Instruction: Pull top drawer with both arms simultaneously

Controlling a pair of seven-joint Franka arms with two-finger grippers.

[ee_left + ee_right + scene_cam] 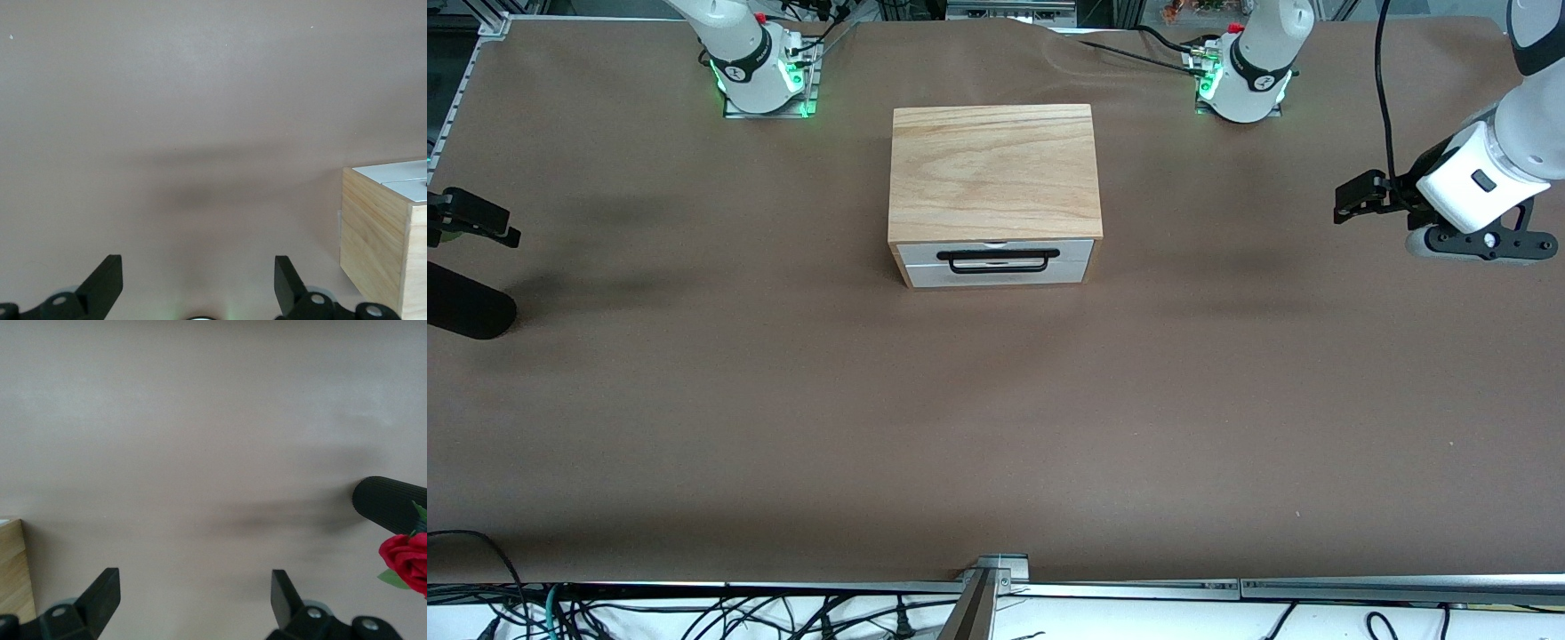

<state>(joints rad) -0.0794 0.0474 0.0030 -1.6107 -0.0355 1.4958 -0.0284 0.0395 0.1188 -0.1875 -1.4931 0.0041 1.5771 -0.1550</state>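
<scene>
Sitting mid-table, shut, top drawer (996,250) looks light and rigid; grab its thin black bar handle (999,255), probably slippery. Left gripper (198,283) and right gripper (195,600) both spread open, empty, hanging over bare table at its ends.

Right gripper (195,603) fingers (103,597) apart over table (200,420); rose (407,557) nearby.

Your left arm (1507,133) waits at its own end of the table, its wrist bent downward and the left gripper (198,283) held in the air with fingers wide apart. Your right gripper (195,603) hangs at the other end, fingers equally spread, empty.
</scene>
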